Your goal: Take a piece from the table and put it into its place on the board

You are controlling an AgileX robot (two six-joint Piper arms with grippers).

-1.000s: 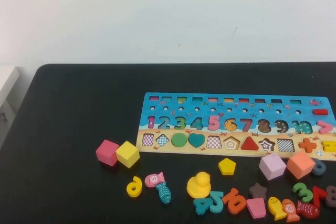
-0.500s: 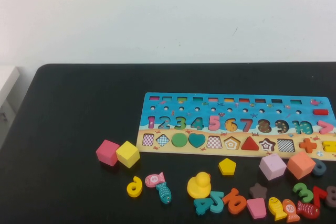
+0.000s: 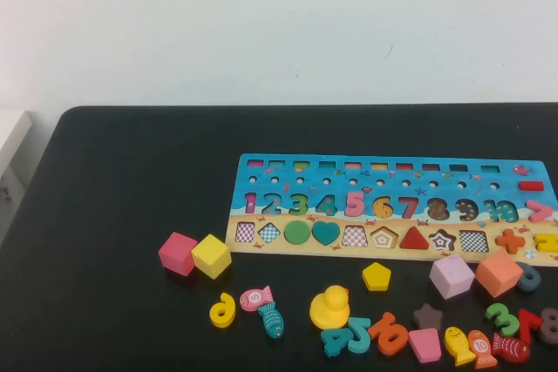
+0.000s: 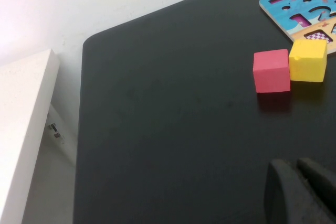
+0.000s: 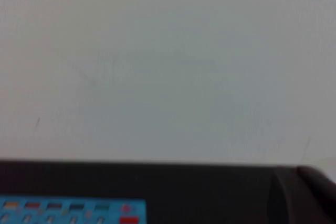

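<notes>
- While neither arm shows in the high view, the flat yellow wooden pentagon piece (image 3: 377,276) lies on the black table (image 3: 113,180), just beside the near edge of the blue wooden number-and-shape puzzle board (image 3: 288,182).
- The left gripper (image 4: 297,192) hovers over bare table, well apart from the board's left end; it is closed.
- The right gripper (image 5: 307,192) hangs off the board's right end, facing the wall; it is all but closed.
- To do this well, I judge: grip the pentagon by 2 opposite sides, turn it to match the board's pentagon recess (image 3: 384,237), then lower it flat.
- Counted off the board: 4 cubes (pink (image 3: 177,253), yellow (image 3: 211,255), lilac (image 3: 452,275), orange (image 3: 499,273)), 1 pentagon, 1 yellow duck (image 3: 330,307), 5 fish.
</notes>
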